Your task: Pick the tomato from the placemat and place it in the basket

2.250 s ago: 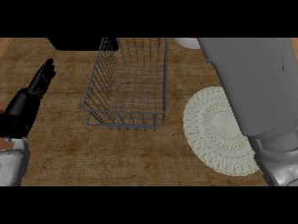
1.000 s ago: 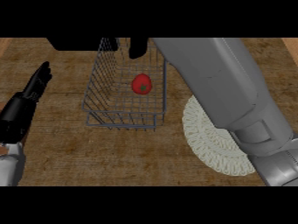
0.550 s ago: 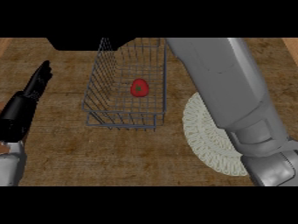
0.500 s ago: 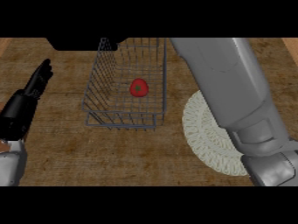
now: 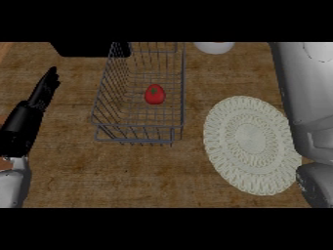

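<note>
Far left: left hand (image 5: 26, 114), black, fingers straight and pointing up the view, holding nothing, resting over the wooden tabletop (image 5: 133, 166) with its grey forearm coming in from the lower left corner. Just right of it, clear of the fingers: wire basket (image 5: 136, 133), standing upright on the tabletop, long side running away up the view. Inside the basket, toward its far half: tomato (image 5: 154, 94), red with a small green top, lying on the wire floor and touched by no hand. Behind the basket's far left corner: a dark object (image 5: 90, 48), cut off by the view's top. Behind its far right corner: a white object (image 5: 214, 47), also cut off. Right of the basket, near but apart: round pale placemat (image 5: 250, 144), flat on the tabletop, bare. Far right: right forearm (image 5: 317, 102), grey, overlapping the placemat's right rim, running to the view's top edge; right hand out of sight, so fingers not to be judged.
</note>
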Available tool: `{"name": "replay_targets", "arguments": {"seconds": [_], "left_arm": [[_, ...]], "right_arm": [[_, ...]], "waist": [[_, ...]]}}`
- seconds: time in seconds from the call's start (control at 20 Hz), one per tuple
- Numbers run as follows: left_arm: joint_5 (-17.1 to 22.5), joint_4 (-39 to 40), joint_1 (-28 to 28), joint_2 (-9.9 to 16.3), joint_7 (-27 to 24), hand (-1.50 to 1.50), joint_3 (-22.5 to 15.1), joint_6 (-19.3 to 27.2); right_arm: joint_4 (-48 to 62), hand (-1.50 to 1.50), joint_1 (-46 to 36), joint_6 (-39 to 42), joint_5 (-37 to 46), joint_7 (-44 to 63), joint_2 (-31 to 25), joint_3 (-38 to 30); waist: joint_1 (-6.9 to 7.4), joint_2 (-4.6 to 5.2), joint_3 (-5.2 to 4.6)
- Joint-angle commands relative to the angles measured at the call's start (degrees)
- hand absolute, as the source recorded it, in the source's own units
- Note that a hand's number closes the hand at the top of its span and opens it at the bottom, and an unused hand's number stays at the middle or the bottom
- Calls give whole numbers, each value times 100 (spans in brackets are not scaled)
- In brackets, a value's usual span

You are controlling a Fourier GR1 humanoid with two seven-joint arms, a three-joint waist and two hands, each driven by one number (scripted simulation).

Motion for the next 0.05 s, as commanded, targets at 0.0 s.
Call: {"name": "replay_targets", "arguments": {"seconds": [0.0], "left_arm": [[48,31,-80,75,137,0,87,-45]], "right_arm": [[-412,-150,501,32,-244,-48,-523,-356]], "waist": [[-89,-29,3]]}}
